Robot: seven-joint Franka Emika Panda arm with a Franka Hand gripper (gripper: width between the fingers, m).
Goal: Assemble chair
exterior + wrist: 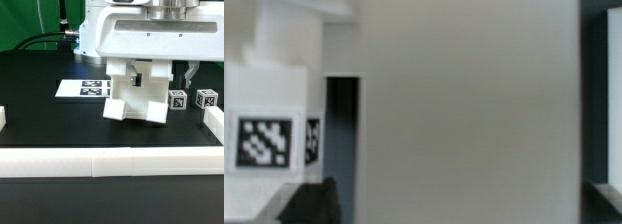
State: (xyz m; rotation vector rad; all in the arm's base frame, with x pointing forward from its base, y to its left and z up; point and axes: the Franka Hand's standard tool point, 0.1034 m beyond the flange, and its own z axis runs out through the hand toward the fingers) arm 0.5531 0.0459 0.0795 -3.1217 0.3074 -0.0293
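Observation:
The partly built white chair [135,98] stands on the black table at the centre, leaning a little. My gripper [140,68] comes down on it from above and is open at its upright panel. In the wrist view that white panel [464,100] fills the space between my two dark fingers [310,200], and my gripper [461,205] is opening. A white chair block with a black-and-white tag [267,140] shows beside the panel. Two small tagged cubes [178,100] [207,98] sit on the exterior view's right of the chair.
The marker board [85,88] lies flat on the exterior view's left of the chair. A long low white rail [110,162] runs along the front, with side rails at the left [3,118] and right [213,124]. Black cables lie at the back left.

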